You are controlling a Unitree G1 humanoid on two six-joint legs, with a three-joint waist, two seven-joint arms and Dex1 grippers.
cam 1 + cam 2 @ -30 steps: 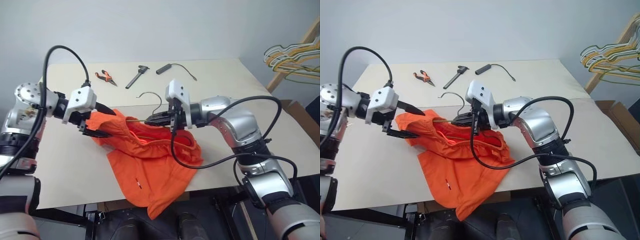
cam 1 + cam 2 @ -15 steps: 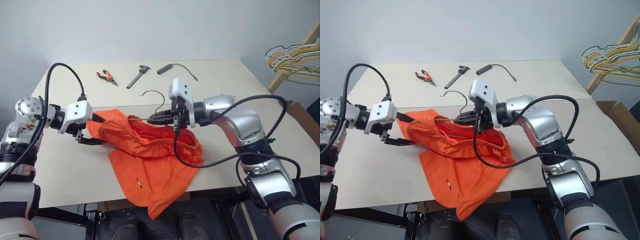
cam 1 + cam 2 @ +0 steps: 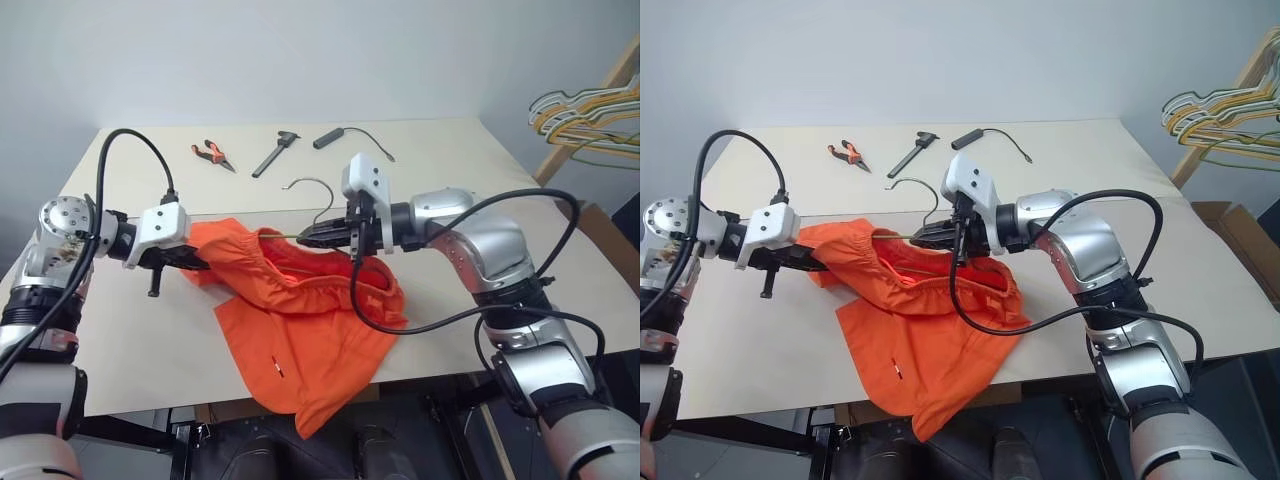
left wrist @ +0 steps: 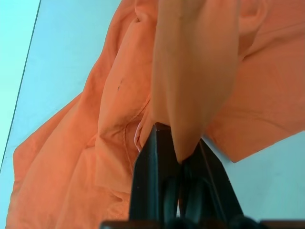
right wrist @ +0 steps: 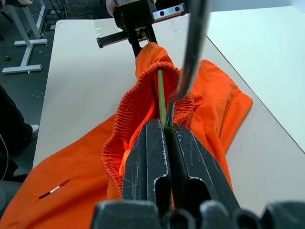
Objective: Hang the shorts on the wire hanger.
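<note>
The bright orange shorts (image 3: 300,310) lie bunched on the table, one leg hanging over the near edge. My left gripper (image 3: 200,262) is shut on a fold of the shorts' left edge, and the cloth rises out of its closed fingers (image 4: 152,157). My right gripper (image 3: 312,238) is shut on the wire hanger (image 3: 305,185) below its hook. One thin arm of the hanger (image 5: 161,95) runs into the gathered waistband (image 5: 143,90); the lower bar shows inside it, and the hook stands clear of the cloth.
Orange-handled pliers (image 3: 210,153), a black tool (image 3: 272,155) and a black cabled stick (image 3: 340,137) lie at the back of the beige table (image 3: 130,340). A bundle of coloured hangers (image 3: 585,110) hangs from a wooden rack at the right, above a cardboard box (image 3: 600,220).
My left gripper sank a little and closed its open fingers on the left edge of the shorts. The right gripper kept still with the hanger.
</note>
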